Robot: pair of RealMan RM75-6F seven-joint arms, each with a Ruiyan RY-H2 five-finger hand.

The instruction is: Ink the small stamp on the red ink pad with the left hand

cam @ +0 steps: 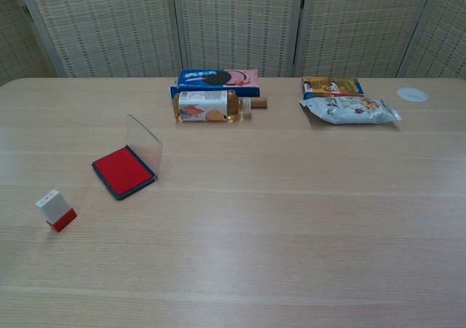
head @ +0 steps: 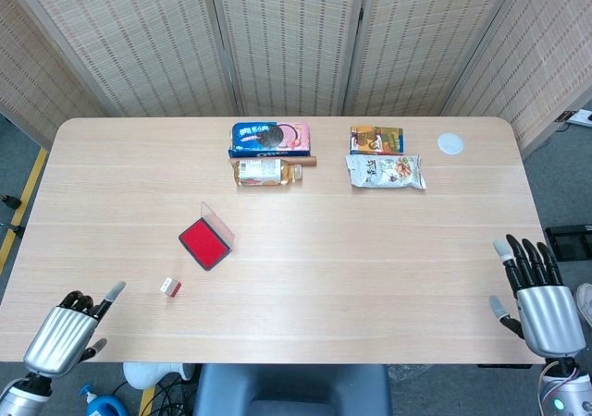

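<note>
**Operator:** Head view status: report task progress and hand positions

**Robot:** No step of the inking sequence is complete. My left hand point(head: 63, 338) sits at the near left corner of the table point(head: 370, 250), at or just off its front edge. It holds nothing. Most of its fingers look curled in, with one fingertip extended toward the work area. My right hand point(head: 539, 289) is at the near right edge, fingers extended and apart, also holding nothing. Neither hand appears in the chest view

**Operator:** Location of the task items?

**Robot:** The small stamp point(cam: 56, 210) stands untouched on the table, white body with a red base, tilted slightly in the chest view. It is near my left hand but apart from it. The red ink pad point(cam: 123, 170) lies beyond the stamp, further into the table, with its clear lid point(cam: 144, 145) raised upright at the far side, so the red surface is exposed and needs no opening. Stamp and pad are close together but not touching

**Operator:** Remaining steps?

**Robot:** As I judge it, all of them: reach to the stamp, grip it, carry it over the pad, press its face onto the red surface. The bottle point(cam: 211, 106), biscuit box point(cam: 218, 81) and snack packets point(cam: 348, 108) at the far side lie well apart from that path
</note>
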